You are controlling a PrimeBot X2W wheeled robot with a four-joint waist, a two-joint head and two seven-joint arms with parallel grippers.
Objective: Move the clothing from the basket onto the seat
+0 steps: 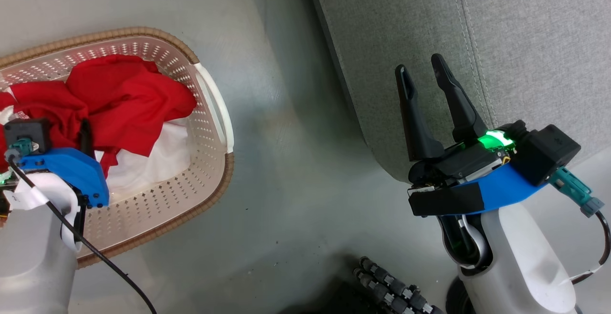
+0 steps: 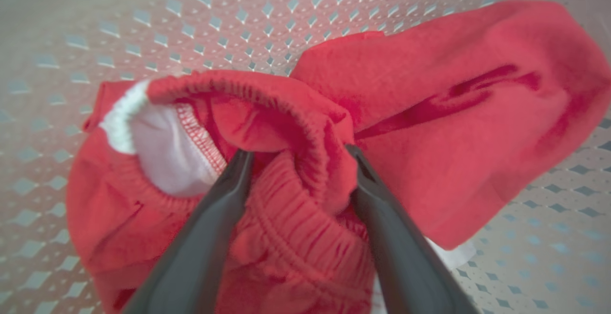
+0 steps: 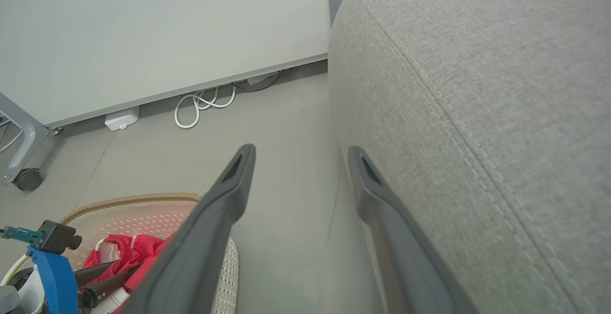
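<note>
While the left hand (image 2: 300, 151) stands wide open astride the bunched elastic edge of the clothing (image 2: 429, 113) at frame centre, closing could pinch too little and drop it into the basket (image 2: 143, 18).

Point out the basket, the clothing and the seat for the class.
basket (image 1: 129, 30), head view, on its brown woven rim.
clothing (image 1: 129, 89), head view, on a red fold.
seat (image 1: 391, 32), head view, on grey fabric left of the seam.

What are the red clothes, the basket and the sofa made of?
The clothing looks like soft matte knit fabric, with a gathered elastic band and stitched seam. The basket seems moulded cream plastic, punched with small holes, its brown rim woven-looking. The seat appears upholstered in light grey woven cloth, with visible stitching.
</note>
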